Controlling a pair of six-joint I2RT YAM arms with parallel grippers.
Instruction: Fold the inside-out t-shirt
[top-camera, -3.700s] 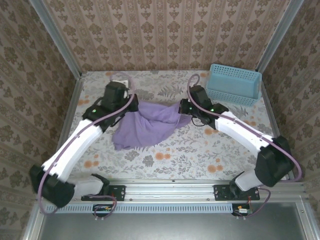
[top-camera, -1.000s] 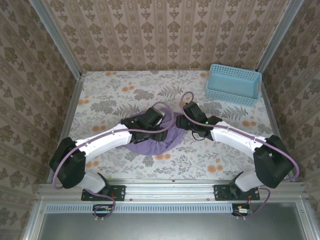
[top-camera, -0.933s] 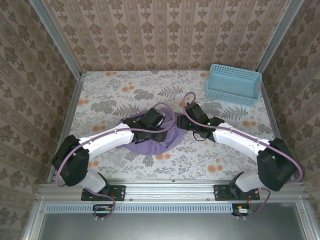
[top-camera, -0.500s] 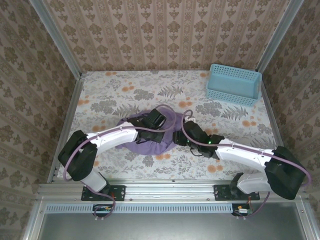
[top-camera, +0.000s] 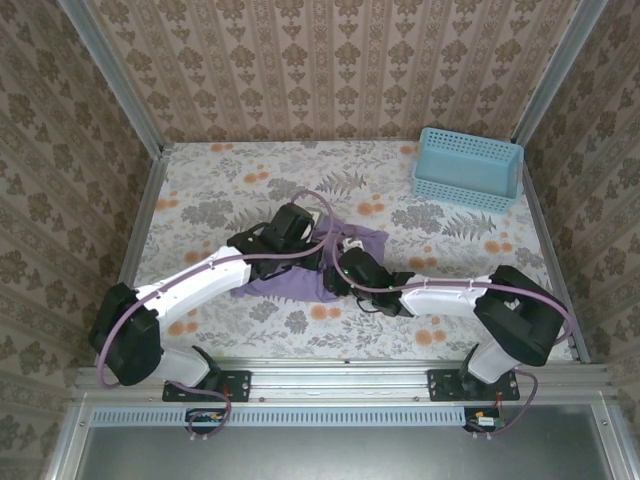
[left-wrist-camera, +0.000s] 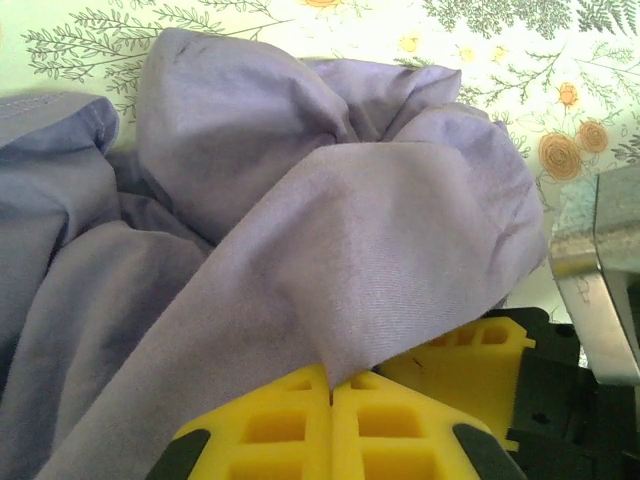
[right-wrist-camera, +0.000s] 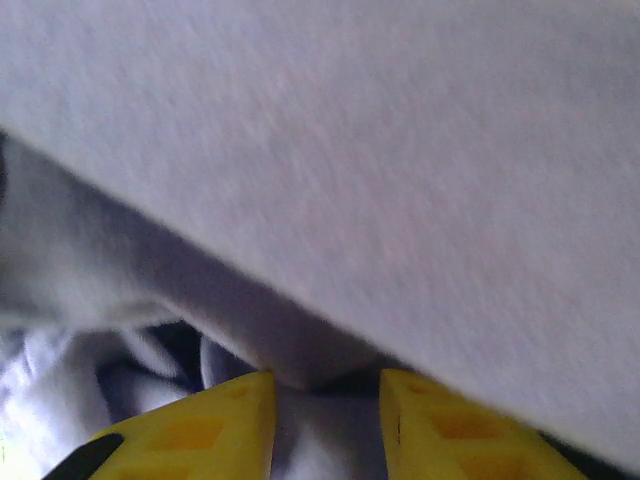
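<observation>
Lavender-purple soft cloth t-shirt (top-camera: 283, 286), crumpled

Lies bunched at centre of floral-patterned table (top-camera: 220, 190). Left gripper (left-wrist-camera: 330, 378) closed tight, pinching a fold. Right gripper (right-wrist-camera: 326, 388): fingers partly apart, cloth between; whether gripped cannot be told

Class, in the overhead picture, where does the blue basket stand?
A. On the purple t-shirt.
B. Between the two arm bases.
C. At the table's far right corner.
C: the basket sits at the far right corner of the table, apart from the t-shirt.
</observation>
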